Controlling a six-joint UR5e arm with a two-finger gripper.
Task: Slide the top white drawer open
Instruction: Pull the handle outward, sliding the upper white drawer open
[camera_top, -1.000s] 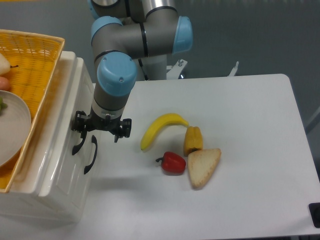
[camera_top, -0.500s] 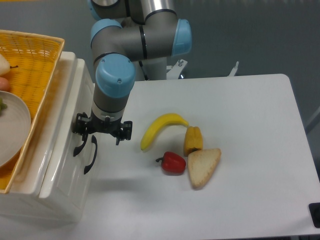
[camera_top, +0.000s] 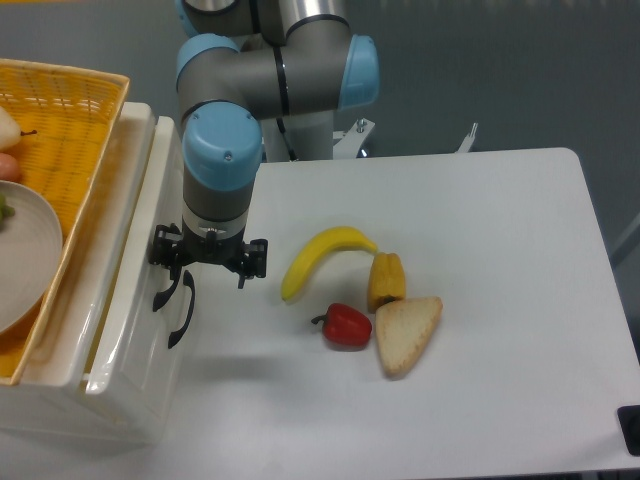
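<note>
Gripper (camera_top: 207, 262) hangs straight down from the wrist at the cabinet front, fingers dark against the white panel. One finger sits at the curved black handle (camera_top: 160, 290) of the top white drawer (camera_top: 128, 260); whether the fingers clamp that handle or merely hook behind it, cannot tell from this angle. Drawer lies directly to the gripper's cabinet side and just below it; a strip of its tray interior shows, so it reads as already partway out. Second black handle (camera_top: 184, 310) just below the gripper, likely the lower drawer's; keep off it. Yellow wicker basket (camera_top: 70, 130) sits atop the cabinet, beyond the gripper on the drawer side, with a plate (camera_top: 25, 260) in it. On the gripper's open side, near on the tabletop (camera_top: 500, 250): banana (camera_top: 320, 255), red pepper (camera_top: 345, 325), yellow pepper (camera_top: 387, 280), bread slice (camera_top: 405, 330). Judgement for the pull: draw level and square to the drawer's travel, away from the cabinet, slow; any tilt could bind the tray or slip the handle. Banana lies well below the pull path.
</note>
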